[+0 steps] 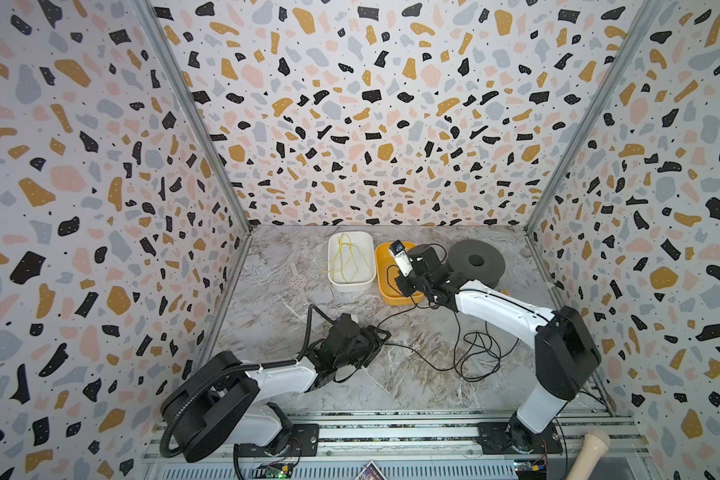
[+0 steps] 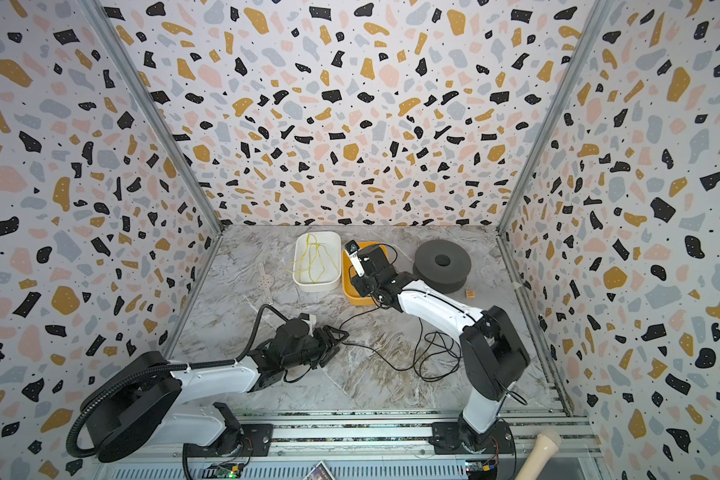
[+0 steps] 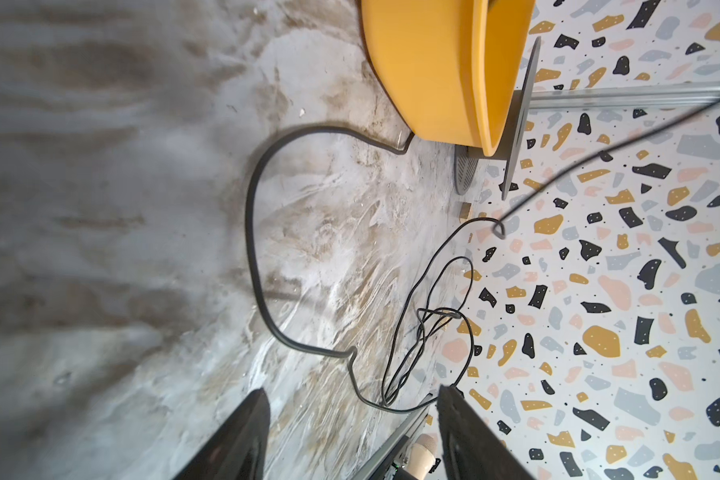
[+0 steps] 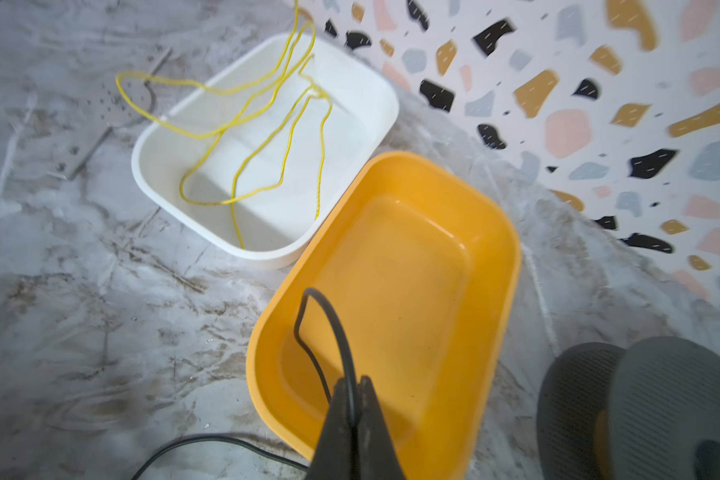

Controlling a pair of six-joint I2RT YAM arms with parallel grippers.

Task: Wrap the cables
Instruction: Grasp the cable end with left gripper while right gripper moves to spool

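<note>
Right wrist view, tool: the right tool [image 4: 352, 386] is pinched tight on a long, thin black cable [image 4: 341, 340], which kinks into a small loop over a yellow plastic rectangular tub [image 4: 512, 266].
Right wrist view, around it: a white rectangular tub [image 4: 150, 183] sits just beside the yellow one and holds a thin yellow cord [image 4: 200, 135]. A dark grey round spool [image 4: 661, 407] is close by.
Left wrist view, tool: the left tool [image 3: 354, 395] stands wide and grips nothing.
Left wrist view, cable: it sweeps over the marbled grey bench [image 3: 121, 208] in one broad curve, then tangles into loose loops, with a strand passing just off the tips.
Top views, layout: in both, the yellow tub is at twelve o'clock on the bench. The white tub is at eleven, the spool [image 1: 476, 259] at one, the loose loops at four, and the left tool [image 1: 381, 336] is low near the middle.
</note>
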